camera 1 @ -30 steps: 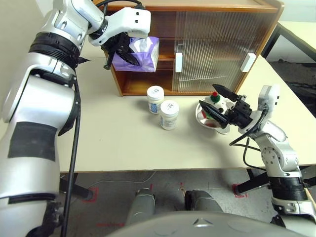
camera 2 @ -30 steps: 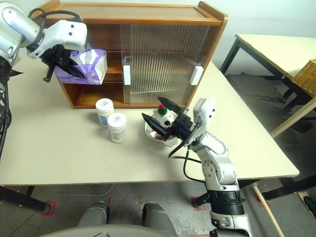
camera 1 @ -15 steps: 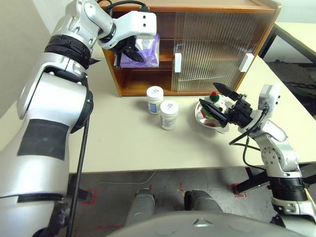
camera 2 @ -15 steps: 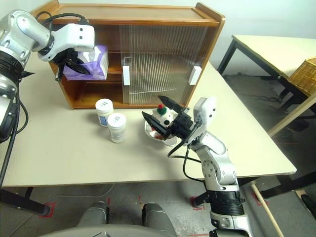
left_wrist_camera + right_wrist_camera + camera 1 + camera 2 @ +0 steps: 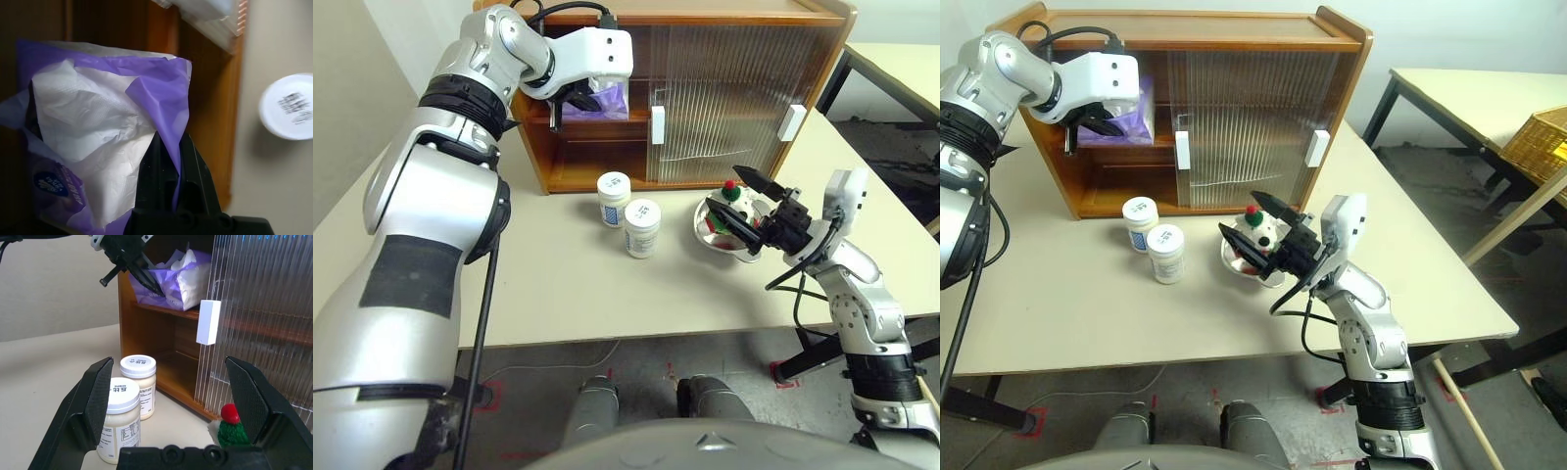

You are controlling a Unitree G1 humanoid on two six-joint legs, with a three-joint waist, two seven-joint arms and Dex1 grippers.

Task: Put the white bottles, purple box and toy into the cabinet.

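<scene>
Lavender plastic marks your progress: the purple box (image 5: 1122,117) now sits on the upper shelf of the cabinet (image 5: 1263,59), in its open left bay, where a second ago it hung in front of that bay. Your left gripper (image 5: 590,96) has carried it in, its fingers pinched on the wrapper, so that item looks nearly placed; releasing it is probably what remains. The pack's long axis seems to run along the shelf, parallel to the cabinet's front, with the torn slit and white tissue facing outward and up. On the table just in front of the cabinet's open bay stand the two white bottles (image 5: 627,212), upright and close together. Right of them, before the closed ribbed doors, the toy (image 5: 735,198) sits in a steel bowl (image 5: 710,231). Your right gripper (image 5: 745,208) hovers beside the bowl, jaws spread wide, holding nothing.
</scene>
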